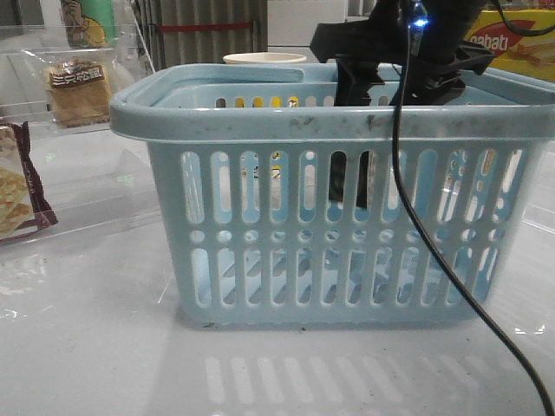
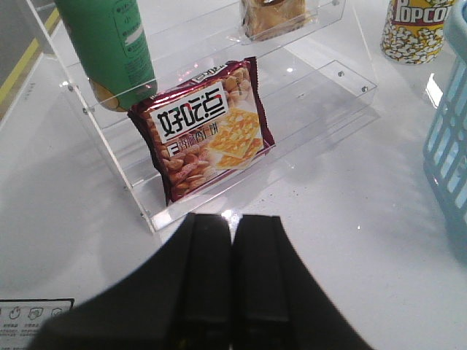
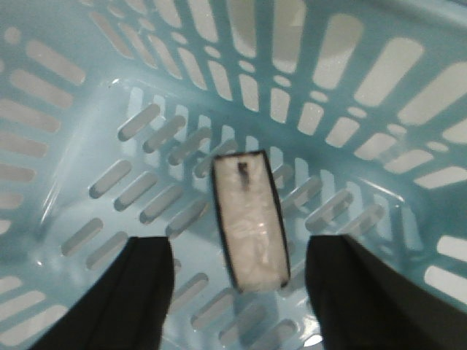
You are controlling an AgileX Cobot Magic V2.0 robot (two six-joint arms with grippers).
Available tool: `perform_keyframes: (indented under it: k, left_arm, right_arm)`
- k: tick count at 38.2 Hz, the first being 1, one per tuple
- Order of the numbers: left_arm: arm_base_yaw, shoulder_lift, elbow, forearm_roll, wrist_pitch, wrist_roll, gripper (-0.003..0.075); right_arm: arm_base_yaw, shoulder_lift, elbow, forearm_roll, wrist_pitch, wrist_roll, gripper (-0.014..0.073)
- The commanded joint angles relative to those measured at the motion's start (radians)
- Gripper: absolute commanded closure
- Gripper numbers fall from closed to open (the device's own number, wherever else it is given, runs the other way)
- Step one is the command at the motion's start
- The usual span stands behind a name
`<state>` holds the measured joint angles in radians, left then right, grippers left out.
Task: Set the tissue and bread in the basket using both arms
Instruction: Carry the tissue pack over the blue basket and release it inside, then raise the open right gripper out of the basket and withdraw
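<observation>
The light-blue basket (image 1: 329, 121) stands in the middle of the table. My right gripper (image 1: 351, 178) reaches down inside it, and in the right wrist view (image 3: 237, 251) its jaws are wide open. The tissue pack (image 3: 250, 222) shows edge-on, pale with black borders, between the fingers and touching neither, over the basket's slotted floor (image 3: 131, 189). The bread (image 1: 78, 87) lies on the clear shelf at the far left and also shows in the left wrist view (image 2: 273, 14). My left gripper (image 2: 233, 226) is shut and empty, low over the table in front of that shelf.
A clear acrylic shelf (image 2: 321, 95) holds a maroon-edged cracker bag (image 2: 204, 127) and a green bottle (image 2: 109, 44). A popcorn cup (image 2: 416, 29) stands behind the basket (image 2: 449, 168). A yellow-red nabati box (image 1: 512, 48) is at the back right. A black cable (image 1: 434, 251) hangs across the basket's front.
</observation>
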<state>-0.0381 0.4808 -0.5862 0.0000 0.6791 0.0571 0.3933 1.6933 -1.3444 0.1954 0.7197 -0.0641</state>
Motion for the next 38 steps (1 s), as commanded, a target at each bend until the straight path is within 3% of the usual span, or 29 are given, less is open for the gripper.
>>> perform_keyframes:
  k: [1,16,38]
  left_arm:
    - [0.000,0.012,-0.028,0.000,-0.071,-0.008,0.0630]
    - [0.000,0.012,-0.028,0.000,-0.069,-0.008,0.0630]
    - [0.000,0.012,-0.028,0.000,-0.069,-0.008,0.0630]
  right_arm:
    - [0.000,-0.058,-0.039,0.016,-0.063,-0.007,0.0014]
    - [0.000,-0.265,0.000,0.016,-0.060,-0.095,0.0014]
    - [0.000,-0.755,0.337,0.011,-0.066,-0.139,0.0014]
